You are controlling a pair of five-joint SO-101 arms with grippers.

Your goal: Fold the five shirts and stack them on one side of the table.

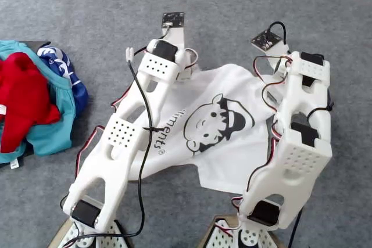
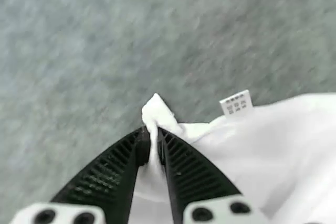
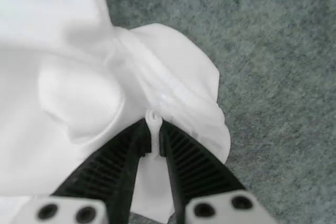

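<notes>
grey table (image 1: 232,10): one white shirt (image 1: 232,149), long axis crosswise (print up); left gripper (image 2: 150,145) and right gripper (image 3: 152,140) each pinch its edge; three coloured shirts (image 1: 55,129) heaped apart.

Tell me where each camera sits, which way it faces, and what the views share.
High view: fixed above the grey table, looking down; left arm and right arm over the white shirt, pile of shirts on the left.
Left wrist view: on that wrist, looking down past the left gripper, shut on the shirt's edge.
Right wrist view: on that wrist, looking down past the right gripper, shut on a shirt fold.
Shared: all three show the white shirt and grey table.
</notes>
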